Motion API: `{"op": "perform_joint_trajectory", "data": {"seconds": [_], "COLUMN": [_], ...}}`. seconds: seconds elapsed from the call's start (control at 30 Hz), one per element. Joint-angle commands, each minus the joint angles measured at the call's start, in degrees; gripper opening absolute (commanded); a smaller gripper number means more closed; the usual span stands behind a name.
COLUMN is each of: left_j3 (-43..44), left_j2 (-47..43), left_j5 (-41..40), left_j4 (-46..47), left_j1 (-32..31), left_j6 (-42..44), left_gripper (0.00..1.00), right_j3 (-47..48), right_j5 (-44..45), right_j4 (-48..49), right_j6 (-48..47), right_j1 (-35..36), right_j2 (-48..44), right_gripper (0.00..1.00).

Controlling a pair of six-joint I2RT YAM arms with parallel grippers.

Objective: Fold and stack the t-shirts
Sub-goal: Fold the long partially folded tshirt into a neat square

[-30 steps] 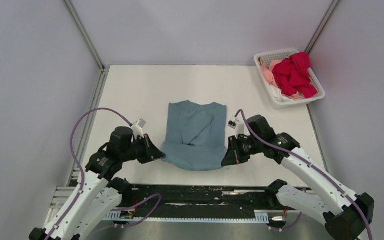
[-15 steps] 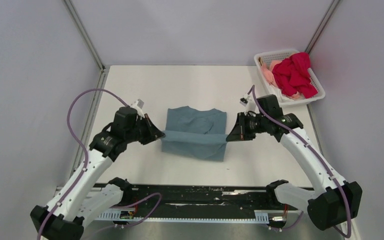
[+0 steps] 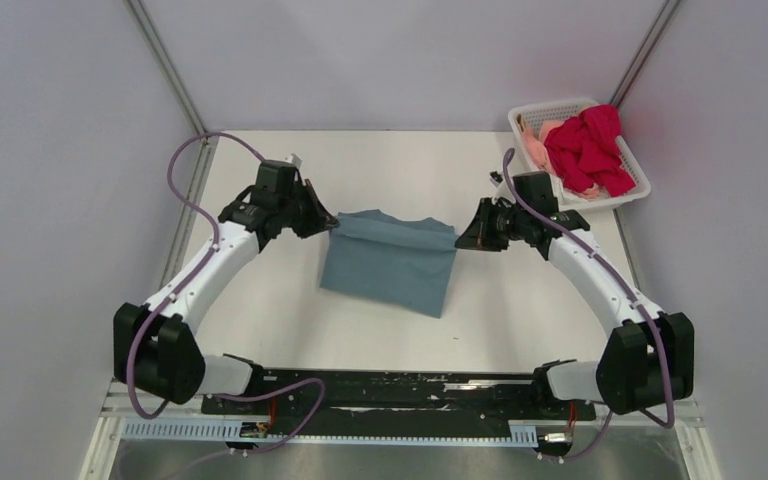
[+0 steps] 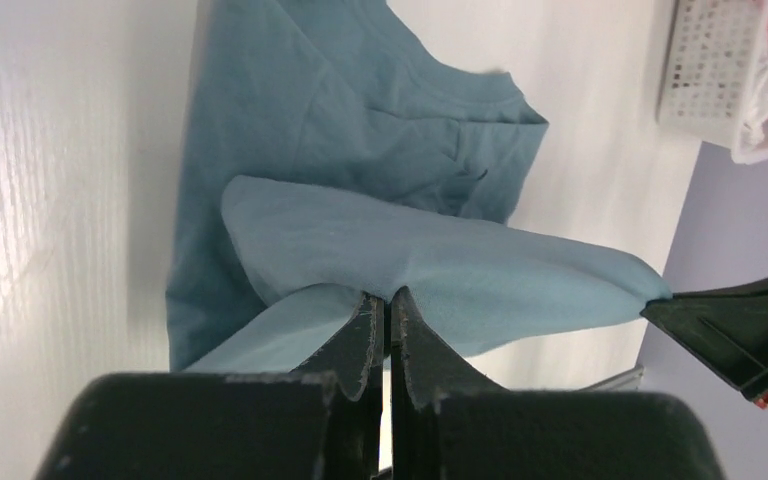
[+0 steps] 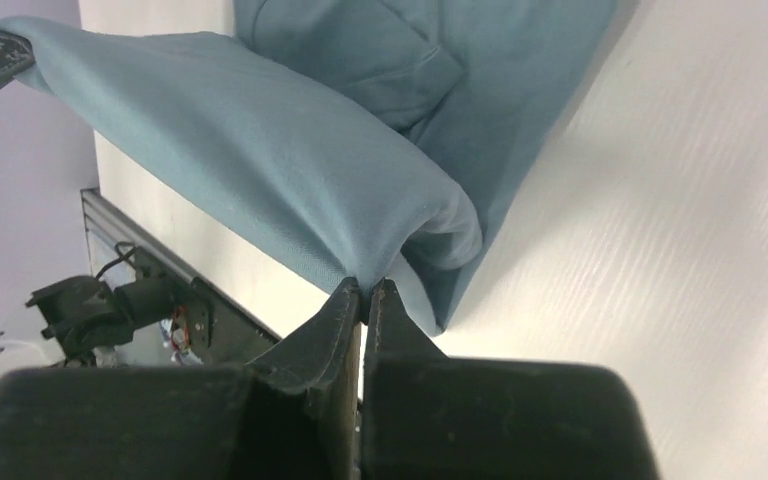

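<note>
**Step in hand:** folding the blue-grey t-shirt (image 3: 388,268) in half, with one edge carried across the body of the shirt.
- To do it well, I judge that both grippers should stay level with each other and keep the held edge taut.
- The edge should line up over the far edge of the shirt before it comes down.
- It should be laid flat on the cloth first and let go only after that.
- A slack or skewed edge would likely leave a crooked fold.

**Left gripper (image 4: 388,300):** its jaws are pressed together on a pinch of the shirt's edge at the left corner, and the cloth bunches at the fingertips.

**Right gripper (image 5: 362,290):** its jaws are likewise clamped on the same edge at the right corner.

**Between the grippers:** the held edge is stretched from one to the other, raised off the table (image 3: 520,320) and sagging a little in the middle.

**Below the grippers, toward the arm bases:** the rest of the shirt rests on the table. The wrist views show the collar end lying underneath the lifted layer.

**Beyond the right gripper, far to its right:** a white basket (image 3: 582,208) sits well apart from the fold. It holds a red t-shirt (image 3: 588,150) and a pink t-shirt (image 3: 538,148), both crumpled and unfolded.

**Stack:** none is in view, so the task is judged to be at an early stage.
</note>
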Motion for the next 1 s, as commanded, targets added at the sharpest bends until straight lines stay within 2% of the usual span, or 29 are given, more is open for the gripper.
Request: {"op": "perform_joint_trajectory", "data": {"seconds": [0.0, 0.43, 0.53, 0.57, 0.6, 0.63, 0.67, 0.7, 0.77, 0.83, 0.97], "left_j3": [4.76, 13.80, 16.79, 18.39, 19.20, 20.68, 21.36, 22.67, 23.68, 23.10, 18.63], "left_j2": [6.21, 24.50, 28.88, 29.67, 31.08, 32.18, 32.51, 32.71, 32.07, 30.71, 28.29], "left_j5": [-2.80, 1.81, 2.48, 2.66, 2.75, 2.84, 2.88, 2.72, 2.76, 4.16, 11.68], "left_j4": [4.56, 7.60, 6.23, 5.92, 5.25, 4.99, 4.47, 4.20, 3.75, 4.39, 9.67], "left_j1": [2.37, 5.91, 6.35, 6.48, 6.56, 6.63, 6.66, 6.68, 6.69, 6.62, 6.19], "left_j6": [2.60, 4.29, 4.86, 5.03, 5.37, 5.63, 6.05, 6.29, 6.53, 6.82, 7.17], "left_gripper": [0.00, 0.00, 0.01, 0.14, 0.23, 0.45, 0.56, 0.73, 0.96, 0.99, 1.00], "right_j3": [2.35, 5.19, 7.42, 8.13, 8.98, 10.52, 11.83, 13.07, 14.75, 14.58, 10.99], "right_j5": [5.93, 8.38, 8.47, 9.18, 10.24, 10.81, 10.88, 10.65, 10.19, 10.19, 6.56], "right_j4": [6.69, 17.40, 18.29, 18.40, 18.45, 18.41, 18.35, 18.18, 17.90, 17.89, 19.01], "right_j6": [1.31, 3.14, 3.44, 3.68, 3.93, 3.99, 4.08, 4.12, 4.42, 4.43, 3.80], "right_j1": [-1.37, -2.19, -2.19, -2.25, -2.23, -2.20, -2.29, -2.29, -2.27, -2.10, -0.81], "right_j2": [2.79, 17.72, 21.14, 22.09, 23.00, 23.87, 24.80, 25.17, 24.81, 23.37, 20.44], "right_gripper": [0.00, 0.00, 0.06, 0.11, 0.20, 0.39, 0.61, 0.69, 0.86, 0.99, 1.00]}}
